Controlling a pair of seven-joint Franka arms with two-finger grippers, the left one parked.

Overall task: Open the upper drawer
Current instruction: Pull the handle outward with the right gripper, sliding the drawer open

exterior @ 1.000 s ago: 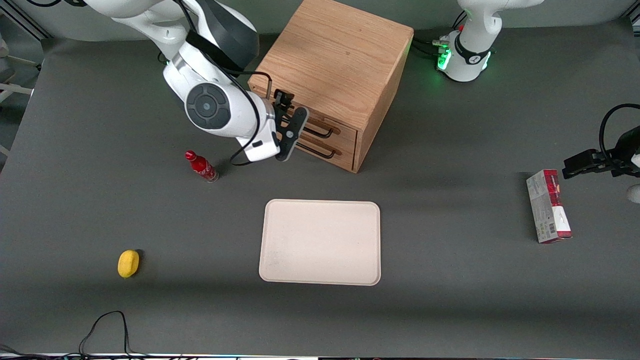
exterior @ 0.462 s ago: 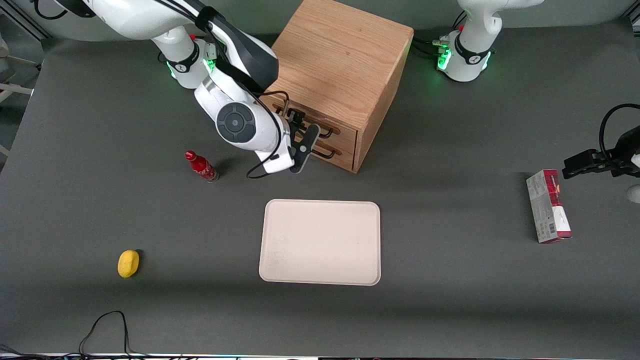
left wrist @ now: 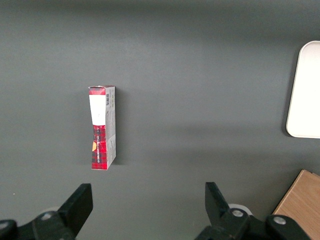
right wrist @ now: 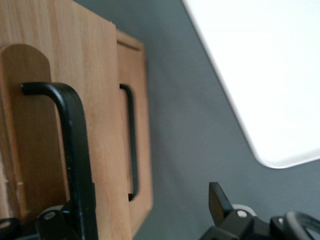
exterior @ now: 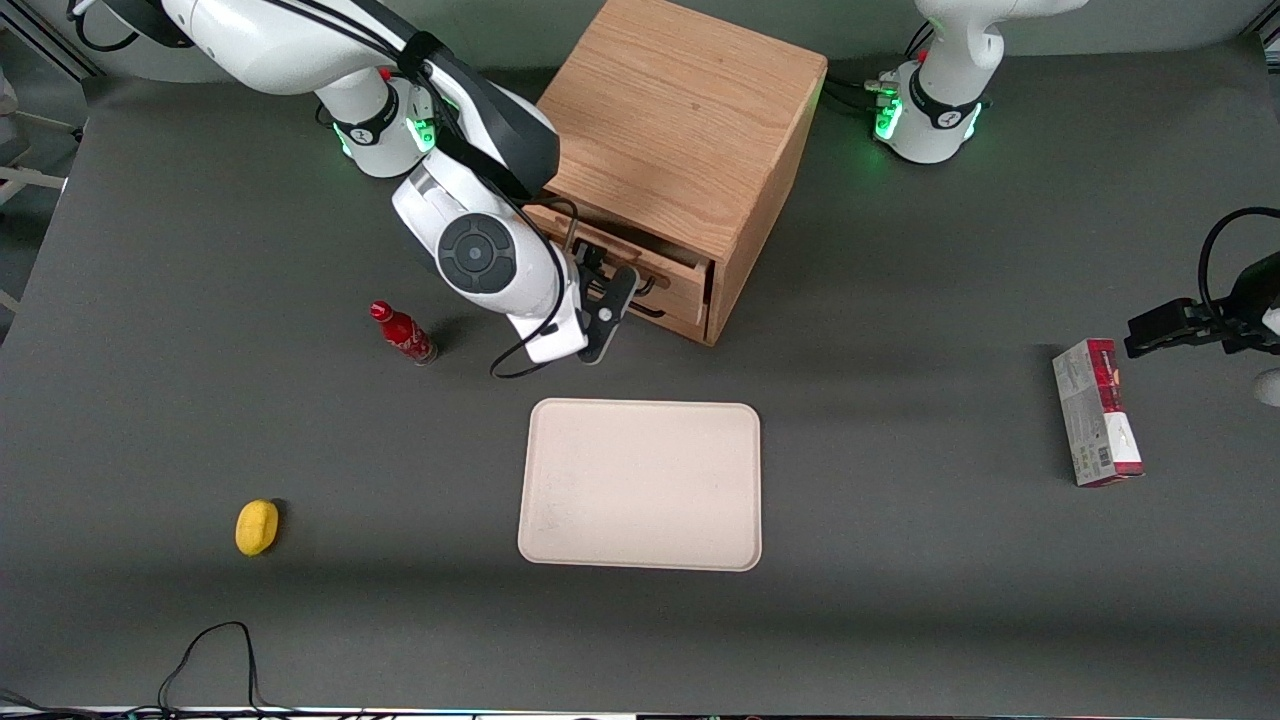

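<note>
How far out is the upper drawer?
Partly open: upper drawer juts from the cabinet, gripper at its handle.
</note>
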